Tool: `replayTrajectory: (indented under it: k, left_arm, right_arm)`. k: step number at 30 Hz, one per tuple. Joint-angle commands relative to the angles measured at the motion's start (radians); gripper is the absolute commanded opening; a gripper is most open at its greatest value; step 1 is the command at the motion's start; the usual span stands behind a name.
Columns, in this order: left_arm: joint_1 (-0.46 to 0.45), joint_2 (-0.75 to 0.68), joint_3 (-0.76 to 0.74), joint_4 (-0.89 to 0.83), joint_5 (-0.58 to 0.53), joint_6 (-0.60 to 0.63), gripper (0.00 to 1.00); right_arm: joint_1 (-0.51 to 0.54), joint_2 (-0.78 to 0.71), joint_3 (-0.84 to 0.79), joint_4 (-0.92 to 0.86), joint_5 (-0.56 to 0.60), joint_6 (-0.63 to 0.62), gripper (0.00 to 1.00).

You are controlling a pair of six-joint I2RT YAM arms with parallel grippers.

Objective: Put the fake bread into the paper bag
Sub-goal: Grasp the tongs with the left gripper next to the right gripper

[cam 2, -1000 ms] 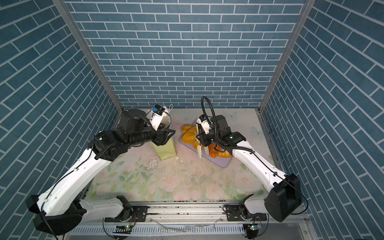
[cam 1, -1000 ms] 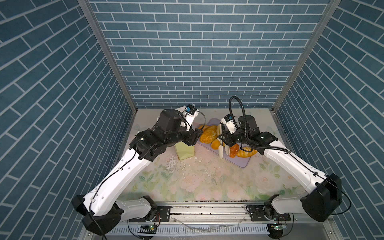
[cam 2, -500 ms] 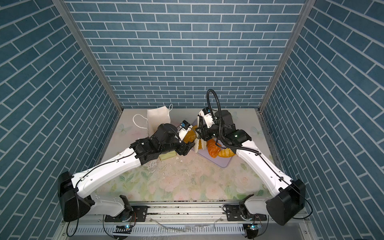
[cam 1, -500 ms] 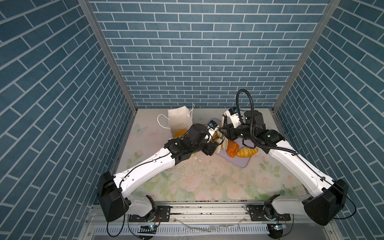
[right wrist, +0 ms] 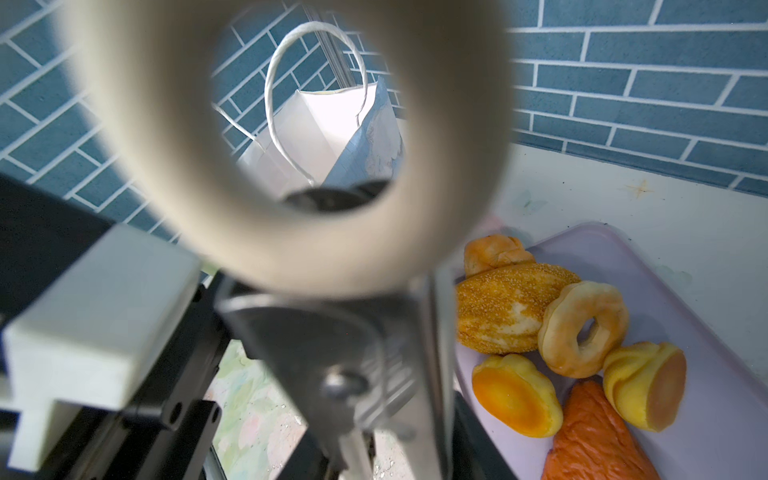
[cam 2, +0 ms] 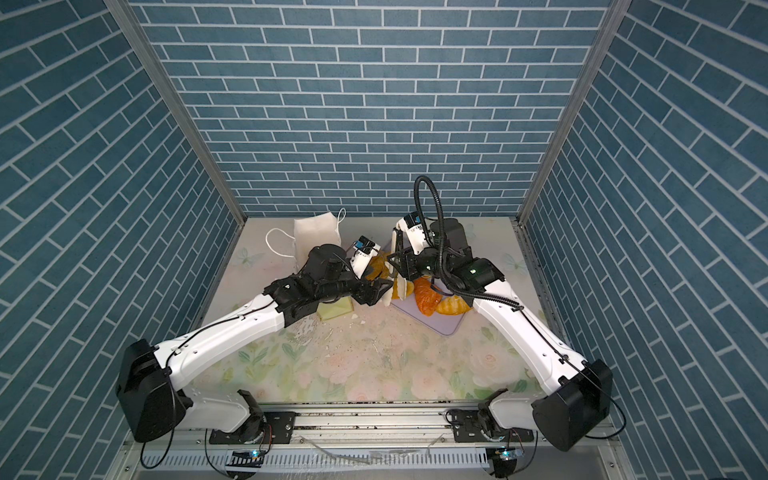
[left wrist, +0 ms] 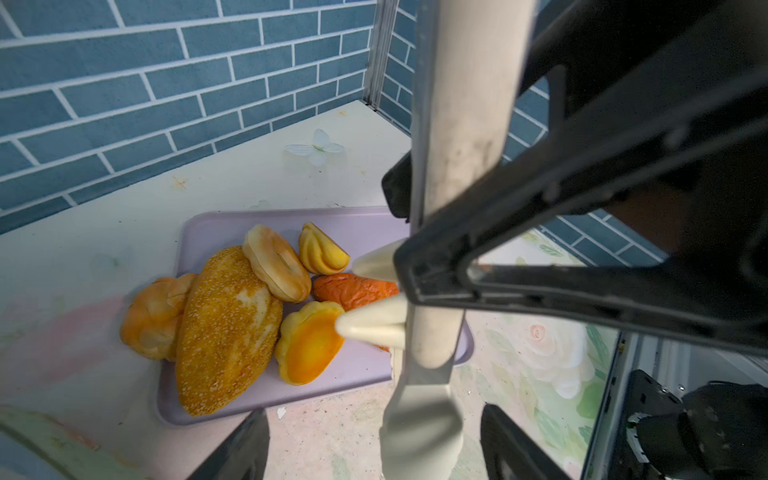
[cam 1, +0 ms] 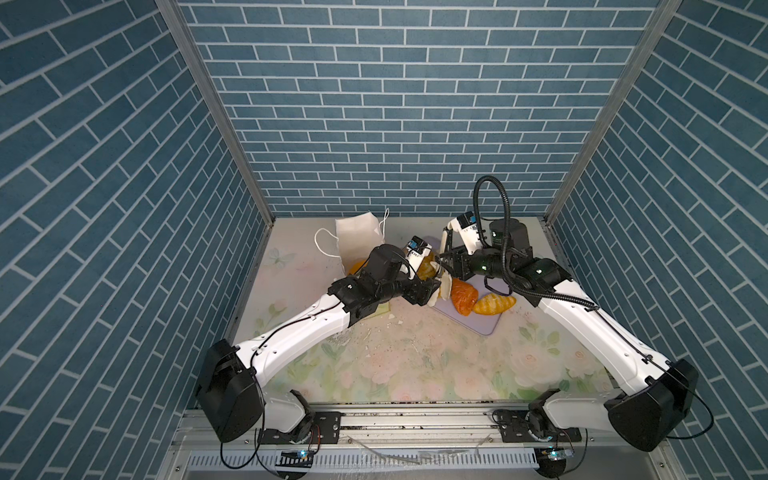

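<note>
Well, biggest first: the table (cam 1: 415, 365) w/ flower-print cover carries everything. Both arms reach in to the middle.

The L gripper (cam 1: 431, 289) hangs at the left edge of the tray (cam 1: 478, 324). Its black fingers (left wrist: 249, 449) stand wide apart and pinch nothing. The spoon end of the tongs (left wrist: 419, 415) passes btw. them, closer to one finger; if it touches, I cannot tell.

The R gripper (cam 1: 449, 268) is above the tray and is clamped on these cream-and-steel tongs, ring handle up near its wrist cam, spoon end down.

The paper bag (cam 1: 358, 232) stands upright at the back, left of the tray and just beside it, mouth open, white inside, cord handles hanging out. One orange piece (cam 1: 356, 264) shows in its mouth.

The rest of the fake bread (right wrist: 511, 320) is on the tray:
- seeded loaf (left wrist: 224, 328), w/ a bagel (left wrist: 276, 270) leaning on it
- tart shell (left wrist: 309, 347)
- ribbed yellow pastry (left wrist: 322, 253)
- dark orange croissant (left wrist: 357, 286)
- golden croissant (cam 1: 492, 304)

A bun (left wrist: 153, 316) sits at the tray's edge, partly off it.

Writing: small blue labels (cam 1: 415, 244) on the wrist cams, too small to read. The bag's blue side has a pale print (right wrist: 380, 141), no letters I can read.
</note>
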Motion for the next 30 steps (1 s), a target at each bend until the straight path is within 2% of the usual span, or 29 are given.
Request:
replayTrajectory:
  k: [1,5,13,22,30]
  left_arm:
    - [-0.002,0.026,0.011,0.051,0.085,-0.003,0.8]
    - [-0.002,0.041,0.009,0.062,0.065,-0.001,0.78]
    - [-0.002,0.051,-0.013,0.127,0.032,-0.014,0.68]
    - [-0.002,0.065,-0.015,0.151,0.043,-0.006,0.44]
    - [-0.001,0.062,-0.019,0.172,0.05,-0.012,0.31]
  right_arm:
    - [-0.004,-0.024,0.045,0.04,-0.042,0.036,0.41]
    - [-0.004,-0.025,0.047,0.051,-0.044,0.047,0.41]
    - [-0.004,-0.025,0.037,0.063,-0.06,0.064,0.41]
    - [-0.004,-0.029,0.017,0.079,-0.067,0.079,0.41]
    - [-0.004,-0.03,0.001,0.086,-0.076,0.087,0.42]
